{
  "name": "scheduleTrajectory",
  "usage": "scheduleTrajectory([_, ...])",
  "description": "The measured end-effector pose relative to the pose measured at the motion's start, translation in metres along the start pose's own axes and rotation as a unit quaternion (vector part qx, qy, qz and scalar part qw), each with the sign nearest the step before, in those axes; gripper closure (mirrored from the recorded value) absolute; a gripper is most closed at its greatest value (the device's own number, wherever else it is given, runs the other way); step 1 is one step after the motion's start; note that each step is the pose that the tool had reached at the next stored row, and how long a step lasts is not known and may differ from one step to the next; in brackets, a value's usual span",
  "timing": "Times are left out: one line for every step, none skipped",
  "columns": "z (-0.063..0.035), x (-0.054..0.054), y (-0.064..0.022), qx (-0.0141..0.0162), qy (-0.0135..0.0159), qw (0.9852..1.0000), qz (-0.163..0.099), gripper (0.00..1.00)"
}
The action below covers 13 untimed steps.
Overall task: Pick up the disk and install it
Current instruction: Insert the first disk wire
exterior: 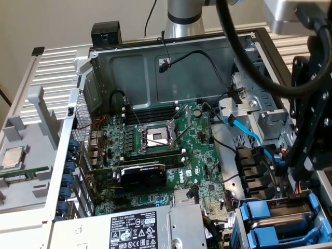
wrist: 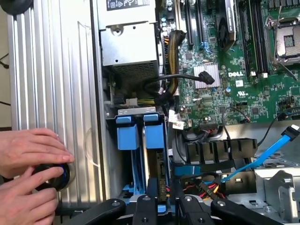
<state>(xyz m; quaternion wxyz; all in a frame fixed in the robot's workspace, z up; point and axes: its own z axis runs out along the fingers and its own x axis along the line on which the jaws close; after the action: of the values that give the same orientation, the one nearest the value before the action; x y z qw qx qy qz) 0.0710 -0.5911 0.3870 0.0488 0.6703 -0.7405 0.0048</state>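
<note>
The disk (wrist: 158, 159) stands on edge in the drive bay, its blue carrier handle (wrist: 154, 136) beside a second blue carrier (wrist: 126, 137). In the wrist view my gripper (wrist: 163, 199) reaches down over the bay, its black fingers (wrist: 152, 190) apart and clear of the disk, holding nothing. In the exterior view the bay's blue carriers (exterior: 259, 213) sit at the case's near right corner, under the arm's black wrist (exterior: 306, 145).
A person's hands (wrist: 28, 168) rest on a round black knob (wrist: 56, 176) on the ribbed panel beside the bay. The motherboard with its open processor socket (exterior: 155, 136), a black graphics card (exterior: 142, 176), the power supply (exterior: 140, 228) and a blue cable (exterior: 249, 135) crowd the case.
</note>
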Motion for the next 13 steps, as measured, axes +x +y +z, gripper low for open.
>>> scheduleTrajectory([-0.0027,-0.0008,0.0002,0.0002,0.0018,1.0,0.0,0.75])
scheduleTrajectory([-0.0057,-0.0017,0.0005,0.0004,0.0033,1.0,0.0,0.75])
scheduleTrajectory([-0.0085,-0.003,0.0008,0.0007,0.0052,1.0,0.0,0.75])
scheduleTrajectory([-0.0105,-0.0042,0.0011,0.0012,0.0067,1.0,0.001,0.75])
scheduleTrajectory([-0.0115,-0.0054,0.0014,0.0018,0.0079,1.0,0.001,0.75])
scheduleTrajectory([-0.0118,-0.0065,0.0016,0.0023,0.0087,1.0,0.001,0.75])
scheduleTrajectory([-0.0119,-0.0074,0.0021,0.0027,0.0092,1.0,0.001,0.75])
scheduleTrajectory([-0.0118,-0.0082,0.0027,0.0032,0.0094,1.0,0.001,0.75])
scheduleTrajectory([-0.0119,-0.0088,0.0039,0.0036,0.0096,0.9999,0.001,0.75])
scheduleTrajectory([-0.0117,-0.0093,0.0057,0.0043,0.0094,0.9999,0.001,0.75])
scheduleTrajectory([-0.0117,-0.0096,0.0074,0.0048,0.0095,0.9999,0.001,0.75])
scheduleTrajectory([-0.0116,-0.0096,0.0082,0.0051,0.0094,0.9999,0.001,0.75])
scheduleTrajectory([-0.0116,-0.0096,0.0082,0.0051,0.0094,0.9999,0.001,0.75])
